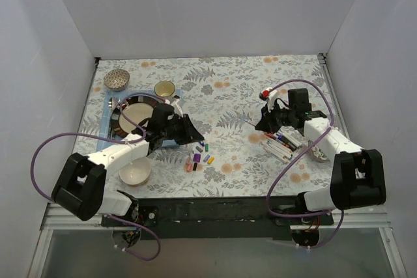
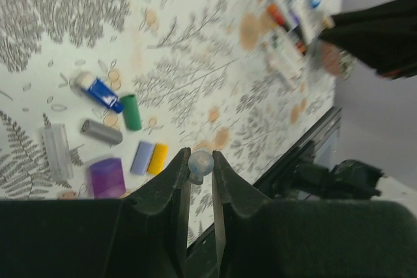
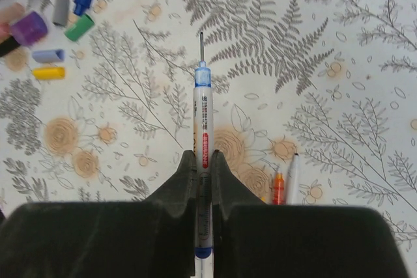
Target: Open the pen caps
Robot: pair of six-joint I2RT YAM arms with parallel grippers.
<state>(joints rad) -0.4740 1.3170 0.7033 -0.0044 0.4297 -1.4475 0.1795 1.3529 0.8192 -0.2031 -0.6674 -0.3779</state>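
My left gripper (image 2: 200,161) is shut on a pale blue-grey pen cap (image 2: 201,164), pinched at its fingertips above the table. Below it lie several loose pen caps: blue (image 2: 103,93), green (image 2: 131,111), grey (image 2: 101,132), lilac (image 2: 142,158), yellow (image 2: 157,159) and purple (image 2: 106,177). In the top view this cluster of caps (image 1: 199,157) sits just right of the left gripper (image 1: 194,136). My right gripper (image 3: 202,155) is shut on a white pen (image 3: 202,115) whose blue end and bare fine tip point away from it. The right gripper (image 1: 262,124) hovers left of a pile of pens (image 1: 283,144).
A dark plate (image 1: 120,110) on a blue mat, a white bowl (image 1: 135,172), a small bowl (image 1: 165,88) and a patterned bowl (image 1: 116,79) stand on the left. An orange pen (image 3: 278,190) and a white pen (image 3: 292,177) lie beside my right fingers. White walls enclose the table.
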